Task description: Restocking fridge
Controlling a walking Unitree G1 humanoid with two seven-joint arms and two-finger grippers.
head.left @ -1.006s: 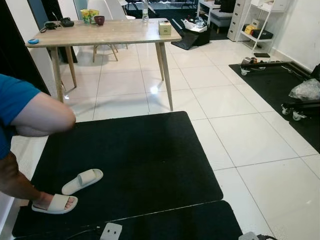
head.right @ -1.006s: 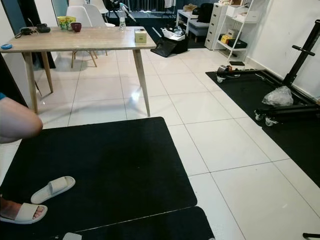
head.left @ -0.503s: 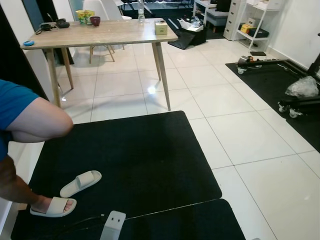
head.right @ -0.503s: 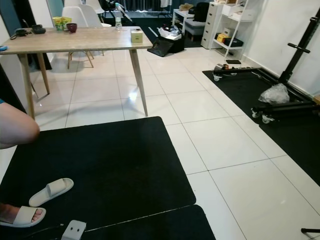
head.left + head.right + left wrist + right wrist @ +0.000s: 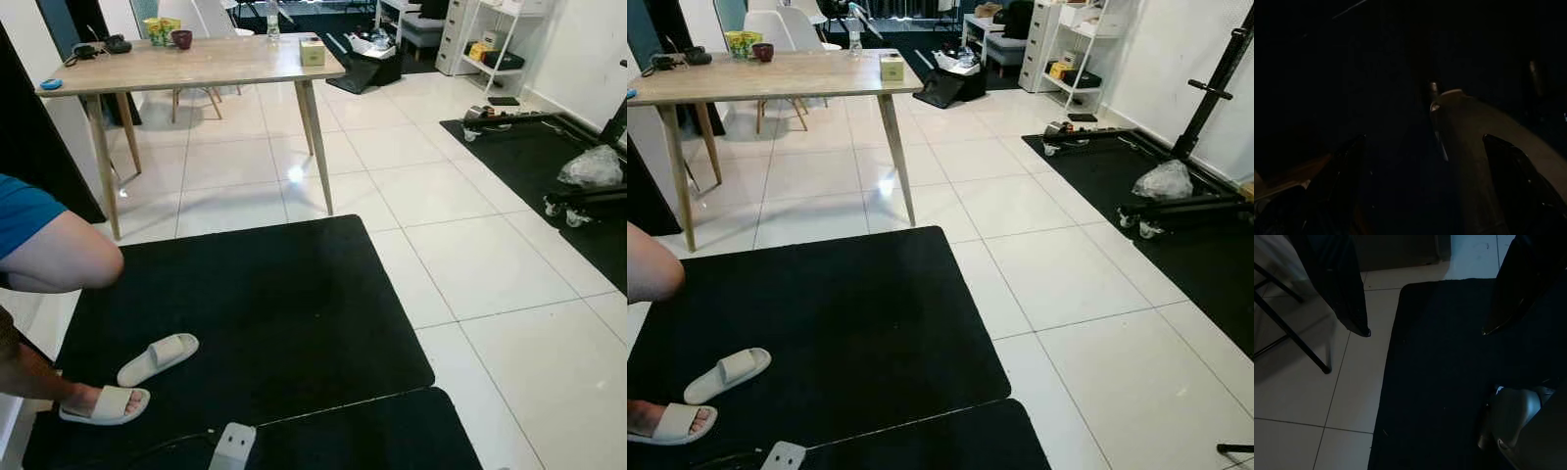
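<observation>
**No fridge ahead yet, stock is way over on the table**

So for a restocking job, the closest things to stock I can pick out are on the long light-wood table with slanted legs [image 5: 196,65] at the far end of the room: a small yellowish carton box [image 5: 313,52] near its right-hand end, a clear plastic bottle [image 5: 854,37] at the back edge, a dark red cup [image 5: 181,38] and a yellow-green package [image 5: 158,28] toward the left end. I can't say which of these, if any, goes in the fridge. From the robot, the table lies straight ahead and a bit to its left, well apart, with its long axis running side to side across the view.

Between robot and table there's a big black floor mat [image 5: 255,323] on white tiles, a loose white slide sandal [image 5: 158,357] on it, and a person's foot in a matching sandal [image 5: 103,403] at the left edge, with their bare bent knee and blue shorts above it.

Neither arm is reaching. The right gripper [image 5: 1425,330] hangs pointing down at the mat's edge, its two black fingers spread well apart with nothing between them. The left gripper [image 5: 1422,186] sits in deep shade, its fingers look parted too, empty as far as I can make out. My guess is walking comes next, not grabbing, and both arms are about equally far from the table.
</observation>
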